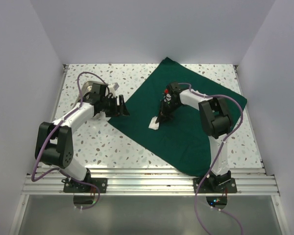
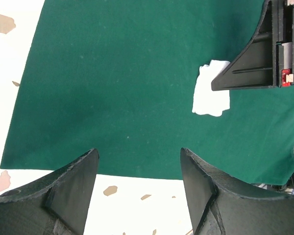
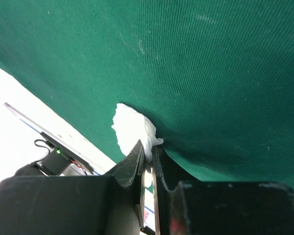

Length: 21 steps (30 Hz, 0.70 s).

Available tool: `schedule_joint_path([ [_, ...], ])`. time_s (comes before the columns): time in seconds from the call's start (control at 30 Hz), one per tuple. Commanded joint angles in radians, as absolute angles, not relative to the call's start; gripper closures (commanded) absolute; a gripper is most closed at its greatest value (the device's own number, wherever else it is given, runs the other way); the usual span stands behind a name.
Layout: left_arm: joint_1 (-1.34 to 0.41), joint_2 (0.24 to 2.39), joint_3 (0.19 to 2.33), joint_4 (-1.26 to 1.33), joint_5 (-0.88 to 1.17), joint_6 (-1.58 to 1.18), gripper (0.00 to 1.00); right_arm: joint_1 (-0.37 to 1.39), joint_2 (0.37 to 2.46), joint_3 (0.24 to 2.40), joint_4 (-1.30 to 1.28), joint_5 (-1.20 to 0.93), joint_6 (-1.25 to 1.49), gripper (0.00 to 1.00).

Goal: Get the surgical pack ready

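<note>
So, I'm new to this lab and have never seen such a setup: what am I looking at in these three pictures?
Two small robot arms are bolted at the near edge of a speckled table. The wide picture looks down from above. The other two come from a camera on each wrist, so each shows that arm's own fingers. A dark green drape lies spread on the table, with a white gauze square on it. The right gripper pinches the gauze's edge between shut fingers. The left gripper is open and empty, at the drape's edge.
</note>
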State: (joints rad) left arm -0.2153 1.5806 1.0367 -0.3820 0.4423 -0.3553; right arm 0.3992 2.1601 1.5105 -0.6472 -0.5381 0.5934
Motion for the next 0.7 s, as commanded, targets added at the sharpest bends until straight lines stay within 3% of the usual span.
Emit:
schedule_joint_path([
  [0.0, -0.209, 1.568, 1.062, -0.338, 0.526, -0.348, 0.28, 0.405, 2.102, 1.560, -0.710, -0.528, 0.539, 0.92],
  [0.3, -0.244, 1.557, 0.947, -0.022, 0.923, -0.489, 0.21, 0.405, 1.941, 1.499, -0.687, -0.796, 0.387, 0.96],
  [0.4, -0.275, 1.491, 0.872, 0.135, 0.966, -0.575, 0.15, 0.417, 1.841, 1.437, -0.631, -0.917, 0.402, 0.97],
  [0.47, -0.297, 1.444, 0.832, 0.210, 0.974, -0.595, 0.00, 0.426, 1.784, 1.417, -0.626, -0.972, 0.408, 0.97],
  [0.67, -0.336, 1.387, 0.818, 0.265, 0.977, -0.586, 0.00, 0.451, 1.688, 1.379, -0.569, -1.058, 0.474, 0.97],
])
